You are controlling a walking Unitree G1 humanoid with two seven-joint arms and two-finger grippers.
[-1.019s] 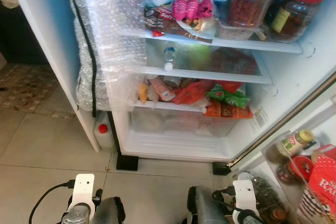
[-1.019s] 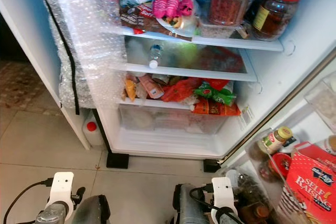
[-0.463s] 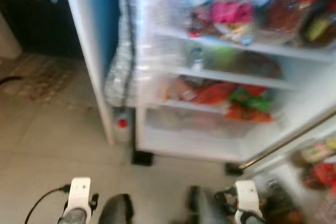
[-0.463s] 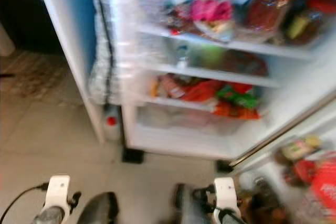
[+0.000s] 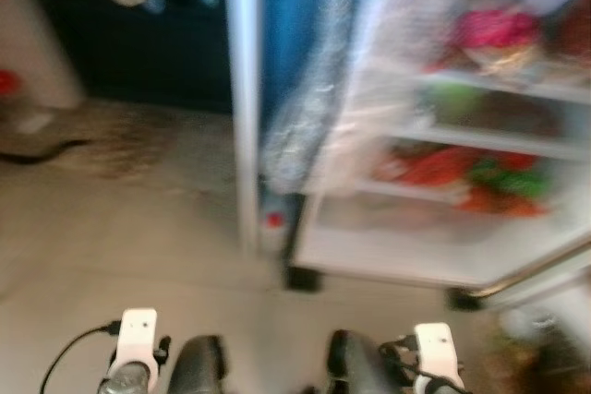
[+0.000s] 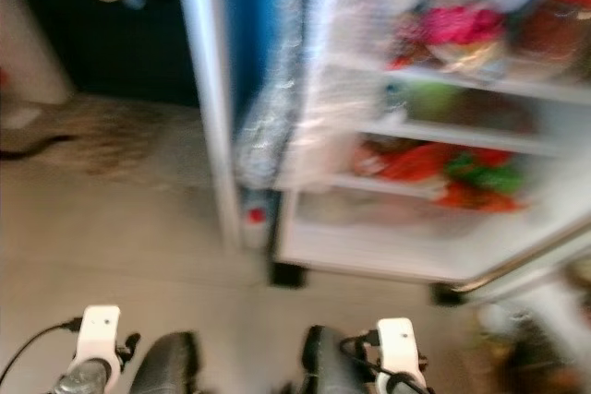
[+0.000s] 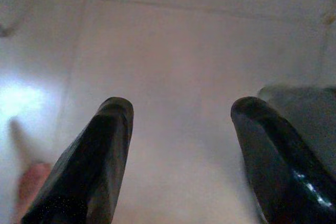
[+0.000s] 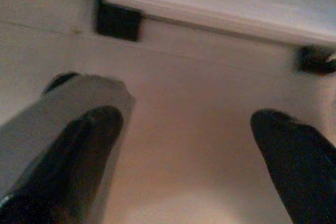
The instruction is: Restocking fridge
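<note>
The open fridge (image 5: 443, 256) stands at the right of the blurred eye views, its shelves packed with pink, red and green packets (image 5: 462, 168). Bubble wrap (image 5: 314, 108) hangs down its left side. Both arms hang low at the bottom of the picture, over the tiled floor. In the left wrist view my left gripper (image 7: 181, 108) is open, nothing between its fingers, bare tile beneath. In the right wrist view my right gripper (image 8: 189, 119) is open too, above the floor near the fridge's base (image 8: 210, 3) and its black feet (image 8: 118, 22).
A small bottle with a red cap (image 5: 272, 223) stands on the floor beside the fridge's left wall. A dark doorway and a patterned mat (image 5: 102, 140) lie to the left. Pale floor tiles (image 5: 138, 256) spread in front.
The whole view has swung left: the fridge has slid to the right of the picture and its door shelves have partly left it. More floor and the dark room at left show. Both grippers stay open.
</note>
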